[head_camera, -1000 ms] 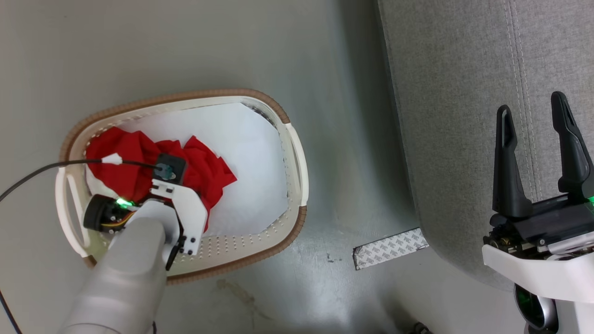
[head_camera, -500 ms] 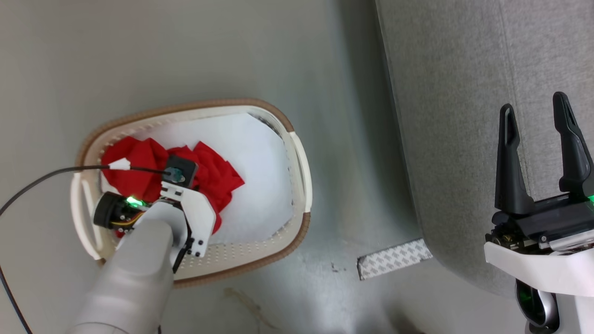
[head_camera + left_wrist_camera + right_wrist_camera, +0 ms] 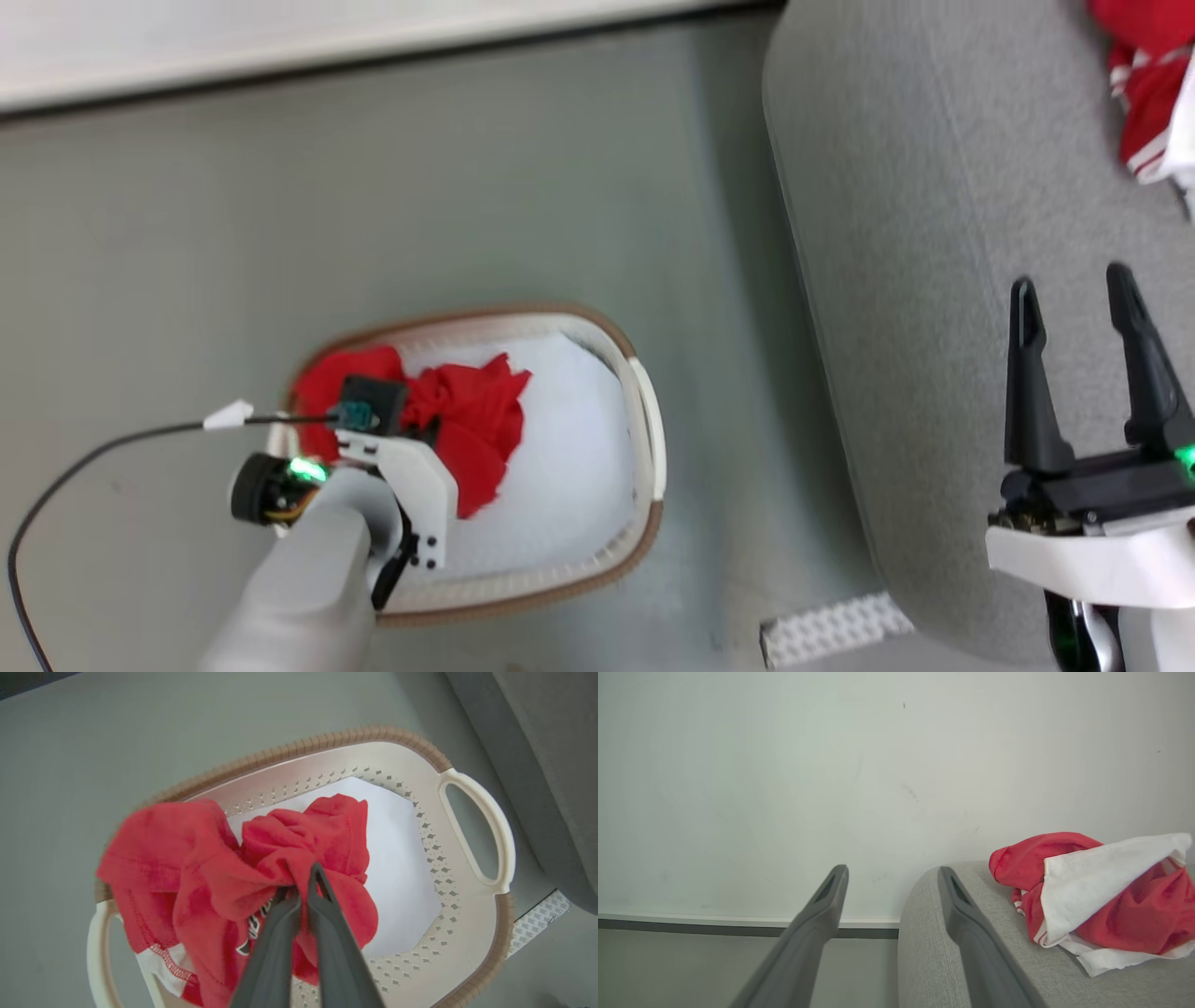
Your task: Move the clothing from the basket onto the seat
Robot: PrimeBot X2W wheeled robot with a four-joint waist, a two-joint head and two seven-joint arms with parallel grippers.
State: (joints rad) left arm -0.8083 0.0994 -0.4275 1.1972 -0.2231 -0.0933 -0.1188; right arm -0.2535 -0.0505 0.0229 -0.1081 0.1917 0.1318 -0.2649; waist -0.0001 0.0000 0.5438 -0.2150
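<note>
While L pincer pinches it, red clothing lies in basket.

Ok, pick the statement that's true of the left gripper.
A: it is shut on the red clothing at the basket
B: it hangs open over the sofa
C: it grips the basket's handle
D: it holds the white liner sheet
A: the left wrist view shows the left gripper with its fingers pinched together on a bunch of the red clothing at the basket.

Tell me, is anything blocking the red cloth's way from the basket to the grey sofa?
Nothing visible. The left gripper is shut on the clothing in the basket; only floor lies between it and the seat.
</note>
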